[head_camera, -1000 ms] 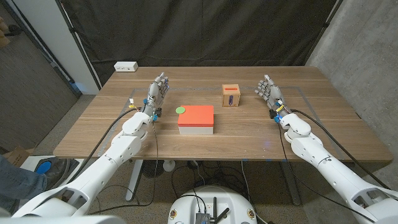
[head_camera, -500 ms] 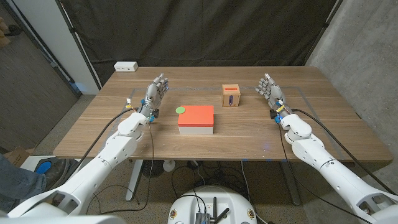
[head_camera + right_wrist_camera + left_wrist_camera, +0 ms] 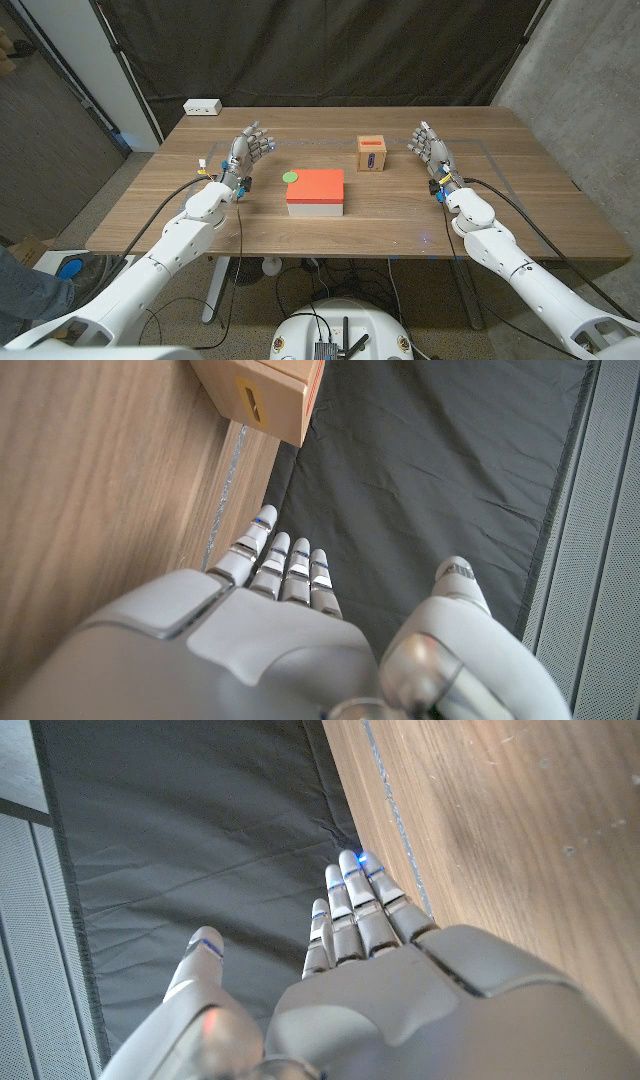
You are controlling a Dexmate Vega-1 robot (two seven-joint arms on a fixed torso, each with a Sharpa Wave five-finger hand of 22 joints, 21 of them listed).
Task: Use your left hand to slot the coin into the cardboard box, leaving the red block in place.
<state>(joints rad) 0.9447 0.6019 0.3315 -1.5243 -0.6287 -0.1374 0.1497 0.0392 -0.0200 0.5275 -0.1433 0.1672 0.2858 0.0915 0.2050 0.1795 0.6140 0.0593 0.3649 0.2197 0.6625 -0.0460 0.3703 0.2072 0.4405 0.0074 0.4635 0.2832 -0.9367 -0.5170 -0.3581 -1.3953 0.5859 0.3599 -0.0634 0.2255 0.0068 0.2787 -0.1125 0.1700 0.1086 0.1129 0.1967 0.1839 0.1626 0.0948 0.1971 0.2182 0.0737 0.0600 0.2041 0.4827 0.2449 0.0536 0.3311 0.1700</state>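
A wooden worktop (image 3: 150, 215) is carrying three things between two white robot arms. The left robot hand (image 3: 247, 153) is hovering near the worktop's left side, fingers spread and reaching away from the robot, holding nothing. The right robot hand (image 3: 430, 148) is mirroring it on the right side, also released and holding nothing.

The coin (image 3: 291, 177), a small green disc, is lying flat on top of the far left corner of the red block (image 3: 316, 186), which is sitting on a white base near the middle. The left robot hand is near the coin, to its left and a little farther back, but not touching it.

The cardboard box (image 3: 372, 154) is standing farther back and to the right of the red block, closer to the right robot hand. A dark upright slot is showing on the face turned toward the robot; in the right wrist view the box (image 3: 262, 397) is showing another slot, on its right side, as a narrow slit in a yellowish patch.

The task appears to be at its start: the coin is not yet picked up, and everything remains — grasping it, carrying it past the red block, and slotting it in.

The coin is round, so it has no long axis; its flat face is pointing up. It would probably need turning on edge to match the upright slot.
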